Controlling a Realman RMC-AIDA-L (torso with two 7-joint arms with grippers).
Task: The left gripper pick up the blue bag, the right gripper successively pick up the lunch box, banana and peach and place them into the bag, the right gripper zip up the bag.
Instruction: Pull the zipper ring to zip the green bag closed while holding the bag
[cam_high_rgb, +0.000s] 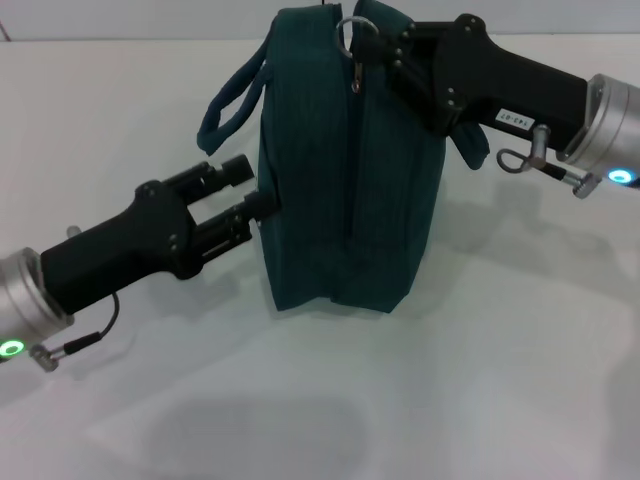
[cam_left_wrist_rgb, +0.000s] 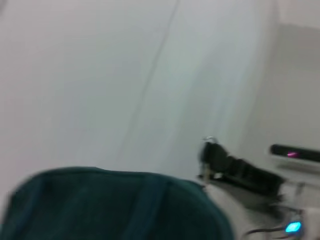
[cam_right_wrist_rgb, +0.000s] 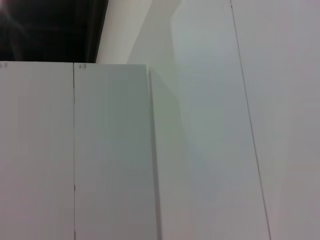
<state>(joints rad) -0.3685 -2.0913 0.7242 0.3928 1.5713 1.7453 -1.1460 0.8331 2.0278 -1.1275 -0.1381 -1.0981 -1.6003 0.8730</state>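
Observation:
The blue bag (cam_high_rgb: 340, 190) stands upright on the white table (cam_high_rgb: 500, 380), its zipper still open along the top and shut down the near end. My left gripper (cam_high_rgb: 250, 188) is at the bag's left side, open, fingertips against the fabric with nothing between them. At the bag's top right, my right gripper (cam_high_rgb: 378, 47) is shut on the metal ring zipper pull (cam_high_rgb: 349, 34), which stands upright. The left wrist view shows the bag's top (cam_left_wrist_rgb: 115, 205) and, farther off, the right gripper (cam_left_wrist_rgb: 212, 155). The lunch box, banana and peach are not in view.
One loop handle (cam_high_rgb: 232, 100) sticks out to the bag's upper left, and the other hangs behind the right gripper (cam_high_rgb: 470, 140). White table surface surrounds the bag. The right wrist view holds white wall panels (cam_right_wrist_rgb: 110, 150) and a dark area at the upper left.

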